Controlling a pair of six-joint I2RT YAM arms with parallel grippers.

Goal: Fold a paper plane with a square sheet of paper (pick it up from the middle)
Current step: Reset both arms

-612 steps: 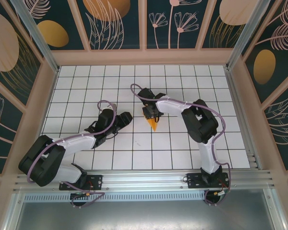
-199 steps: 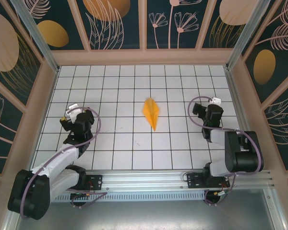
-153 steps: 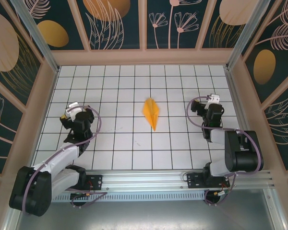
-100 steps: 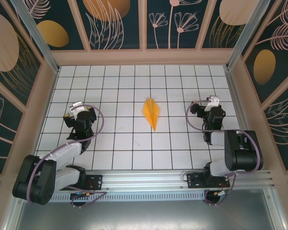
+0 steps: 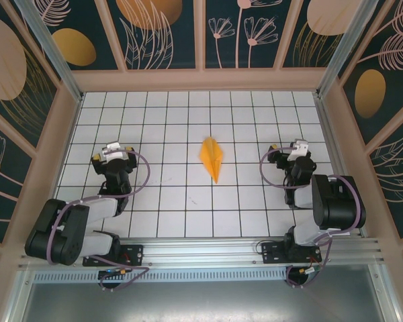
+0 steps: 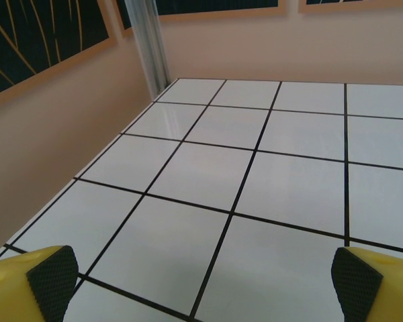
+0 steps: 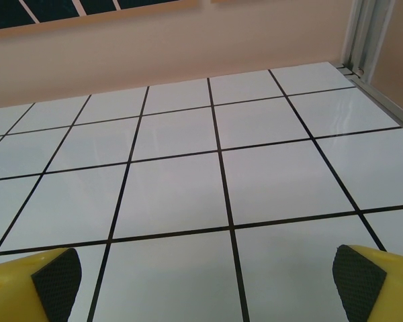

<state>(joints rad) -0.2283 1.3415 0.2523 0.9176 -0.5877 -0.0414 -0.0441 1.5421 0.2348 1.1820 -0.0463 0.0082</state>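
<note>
Lying on the tiled table (image 5: 188,208), the paper plane (image 5: 213,159) is seen untouched.
Left gripper (image 5: 114,157) and right gripper (image 5: 297,152) are set well apart from it, jaws spread (nothing held).

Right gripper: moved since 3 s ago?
Yes. The right gripper swung rightward, away from the paper plane at mid-table, toward the right-side rail; it stands open.

Open tiled floor (image 5: 188,121) surrounds the paper plane (image 5: 213,158); walls (image 5: 201,79) bound three sides.
</note>
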